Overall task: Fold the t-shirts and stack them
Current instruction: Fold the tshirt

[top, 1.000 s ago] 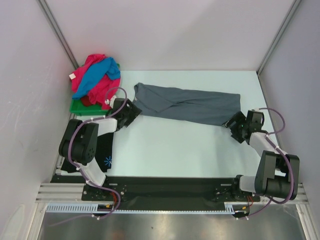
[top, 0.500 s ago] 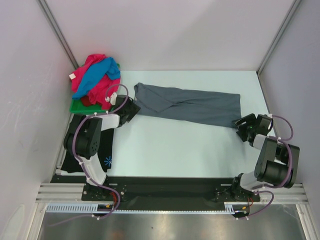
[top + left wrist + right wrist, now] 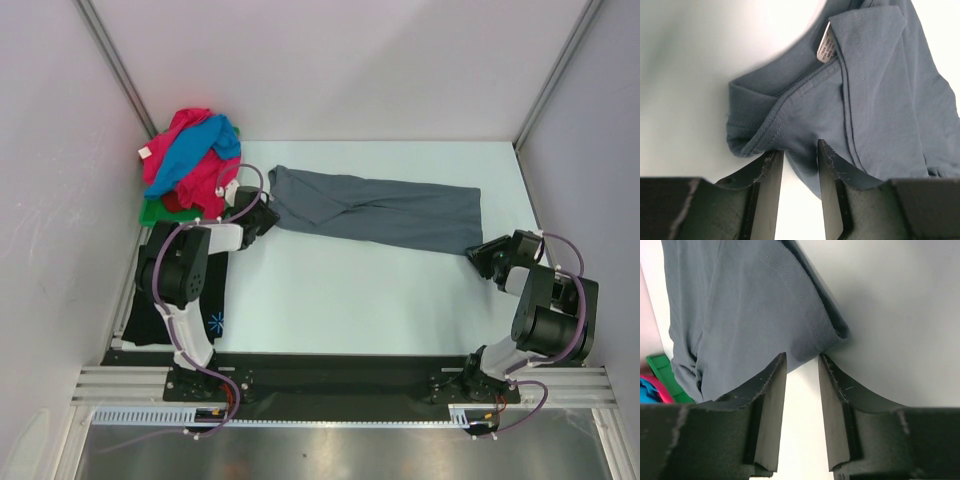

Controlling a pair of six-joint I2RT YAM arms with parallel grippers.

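- Grey shirt (image 3: 375, 210) lies as a long strip across the far table (image 3: 340, 290).
- Left gripper (image 3: 799, 150) and right gripper (image 3: 802, 360): jaws narrowly apart at its ends, no sure hold.
- Soft, light, floppy; pinch both end hems.

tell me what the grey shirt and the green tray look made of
Grey t-shirt: soft matte knit cloth, probably cotton jersey; it creases, and stitched hems and a sewn-in label show. Green tray: looks like rigid plastic, with an even bright colour and straight edge; mostly hidden under the pink and blue shirts, so its finish is hard to judge.
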